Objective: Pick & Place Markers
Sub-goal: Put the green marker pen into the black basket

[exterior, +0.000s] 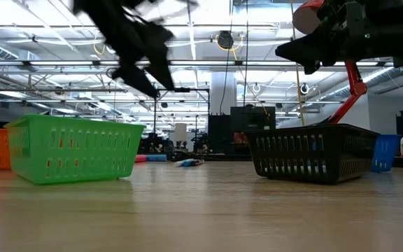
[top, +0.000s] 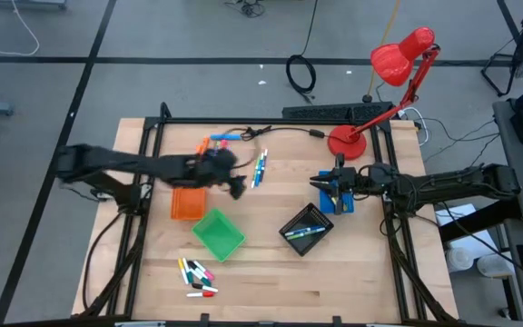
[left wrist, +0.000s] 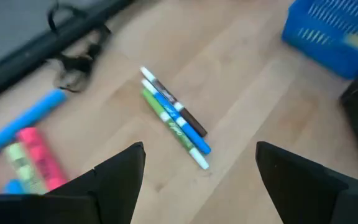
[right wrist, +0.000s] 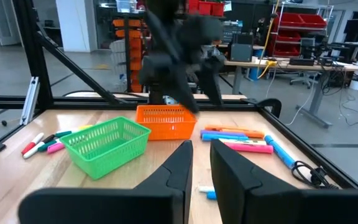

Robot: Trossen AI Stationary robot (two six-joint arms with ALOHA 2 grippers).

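Observation:
A bundle of thin green and blue markers (left wrist: pixel 174 122) lies flat on the wooden table (top: pixel 271 291); the high view shows these thin markers (top: pixel 260 169) left of centre. My left gripper (left wrist: pixel 201 149) hovers open above and just short of them, slanting down, with nothing between its fingers (top: pixel 236 187). Chunky orange, blue and pink markers (top: pixel 217 141) lie at the far side. Short mixed-colour markers (top: pixel 198 276) lie near the front. My right gripper (right wrist: pixel 201 165) stays shut and empty, held level above the blue tray (top: pixel 340 198).
An orange tray (top: pixel 187 203), a green tray (top: pixel 218 234) and a black tray (top: pixel 305 229) with markers inside stand mid-table. A red desk lamp (top: pixel 398 64) and a black cable (top: pixel 289 132) are at the far edge. Bare wood lies along the front.

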